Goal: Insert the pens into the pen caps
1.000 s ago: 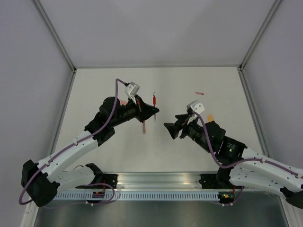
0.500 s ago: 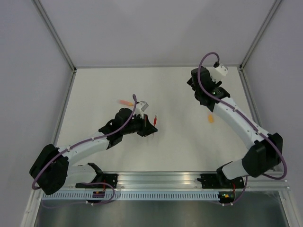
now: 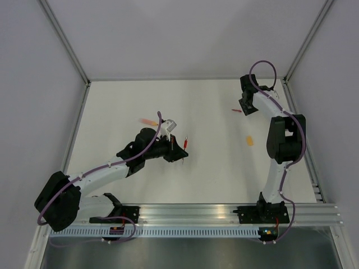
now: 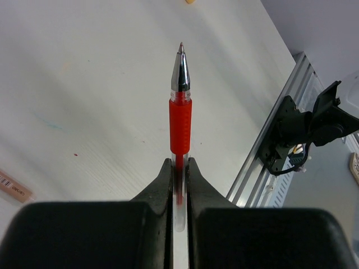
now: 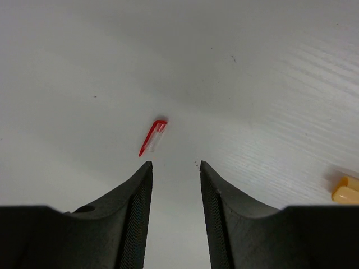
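My left gripper [image 3: 179, 150] is shut on a red pen [image 4: 180, 106], also seen in the top view [image 3: 185, 142]; its clear barrel is clamped between the fingers and its silver tip points away from me. My right gripper [image 5: 175, 164] is open and empty, low over the table at the far right [image 3: 244, 108]. A red pen cap [image 5: 152, 137] lies just ahead of its left fingertip, also seen in the top view [image 3: 236, 111]. An orange pen cap [image 3: 249, 140] lies on the table to the right, at the edge of the right wrist view [image 5: 346, 189]. An orange-pink pen [image 3: 149, 121] lies behind the left arm.
The white table [image 3: 202, 101] is bounded by grey walls and metal frame posts [image 3: 64, 50]. An aluminium rail [image 3: 190, 216] with the arm bases runs along the near edge, and shows in the left wrist view [image 4: 280, 140].
My right arm swung from the table's middle to the far right corner and lowered near the red cap. My left arm came down with the red pen, then held still.
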Controlling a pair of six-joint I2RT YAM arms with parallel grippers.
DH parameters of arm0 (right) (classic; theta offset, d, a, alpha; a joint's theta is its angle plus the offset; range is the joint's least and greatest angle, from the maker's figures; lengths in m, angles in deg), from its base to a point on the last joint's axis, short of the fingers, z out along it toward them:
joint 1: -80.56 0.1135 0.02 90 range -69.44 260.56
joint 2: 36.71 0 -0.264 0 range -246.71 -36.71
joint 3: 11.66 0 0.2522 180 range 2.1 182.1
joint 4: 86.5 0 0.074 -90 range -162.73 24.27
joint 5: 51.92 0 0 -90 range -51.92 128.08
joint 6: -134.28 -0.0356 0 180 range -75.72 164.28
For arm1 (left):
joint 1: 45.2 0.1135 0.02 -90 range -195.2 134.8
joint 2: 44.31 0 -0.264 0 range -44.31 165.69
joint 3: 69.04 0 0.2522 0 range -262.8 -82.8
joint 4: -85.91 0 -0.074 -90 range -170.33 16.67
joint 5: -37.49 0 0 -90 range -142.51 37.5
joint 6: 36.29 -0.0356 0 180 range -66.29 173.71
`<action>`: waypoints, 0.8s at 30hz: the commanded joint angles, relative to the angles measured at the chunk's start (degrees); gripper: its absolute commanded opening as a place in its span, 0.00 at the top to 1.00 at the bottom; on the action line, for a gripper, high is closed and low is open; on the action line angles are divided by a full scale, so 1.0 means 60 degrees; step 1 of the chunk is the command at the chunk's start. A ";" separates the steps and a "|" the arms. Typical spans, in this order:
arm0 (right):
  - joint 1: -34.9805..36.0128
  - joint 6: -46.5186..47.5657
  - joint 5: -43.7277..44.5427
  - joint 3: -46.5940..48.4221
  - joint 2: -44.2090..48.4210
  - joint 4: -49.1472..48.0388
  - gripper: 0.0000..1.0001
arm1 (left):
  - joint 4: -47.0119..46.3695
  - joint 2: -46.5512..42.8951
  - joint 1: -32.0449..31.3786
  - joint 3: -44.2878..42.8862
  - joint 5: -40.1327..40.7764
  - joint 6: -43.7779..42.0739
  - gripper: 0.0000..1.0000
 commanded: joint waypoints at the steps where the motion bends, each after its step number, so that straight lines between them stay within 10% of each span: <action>1: -0.0178 -0.0588 -0.1127 0.0788 -0.0698 0.0152 0.55 | -0.0452 -0.0263 -0.0016 -0.0065 -0.0338 0.0242 0.98; 12: -0.0545 -0.0034 -0.1948 0.1654 -0.1944 -0.0432 0.62 | -0.0321 -0.0248 -0.0030 -0.0109 -0.0250 0.0154 0.98; 24: -0.1043 0.4126 -0.5930 -0.1611 -0.1197 -0.8178 0.66 | -0.0262 -0.0219 -0.0016 -0.0124 -0.0250 0.0096 0.98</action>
